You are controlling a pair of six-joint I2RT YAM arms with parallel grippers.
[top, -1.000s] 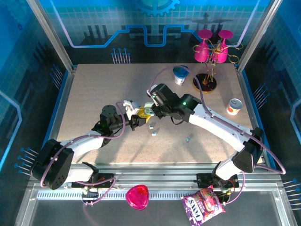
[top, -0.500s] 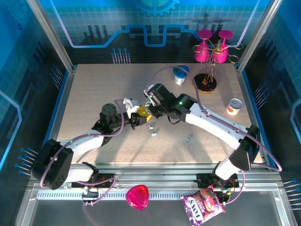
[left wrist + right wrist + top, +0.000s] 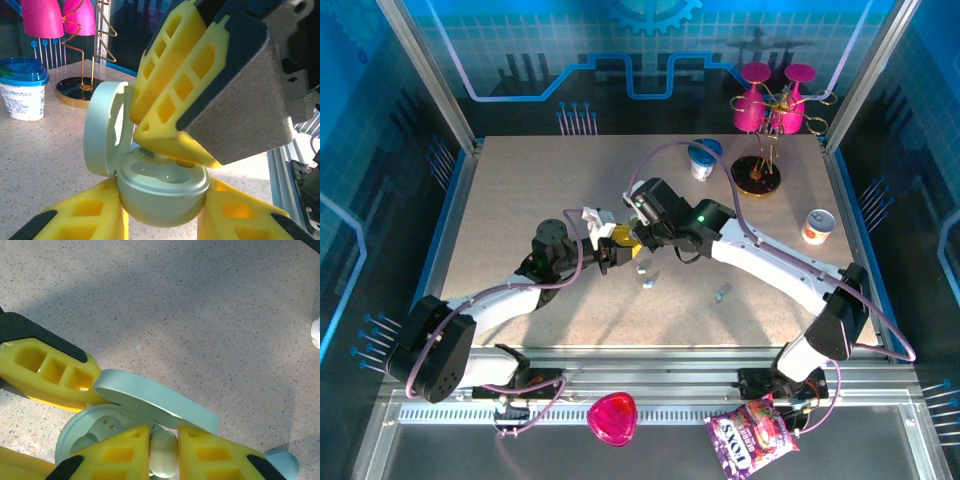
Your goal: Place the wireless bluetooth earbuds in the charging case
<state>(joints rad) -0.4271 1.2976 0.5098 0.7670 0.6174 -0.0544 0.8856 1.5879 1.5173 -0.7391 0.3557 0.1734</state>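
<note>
The earbud (image 3: 164, 456) is pinched in my right gripper (image 3: 164, 432), right over the case (image 3: 161, 197) well, I judge for a straight drop in. My left gripper (image 3: 162, 215) clamps the case steady, its lid (image 3: 102, 130) standing open, out of the way. Spare buds (image 3: 647, 283) lie near the case.

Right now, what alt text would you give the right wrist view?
The right gripper pinches a pale earbud over the open charging case, which the left gripper holds. Another light-blue earbud lies on the speckled table at lower right.
</note>
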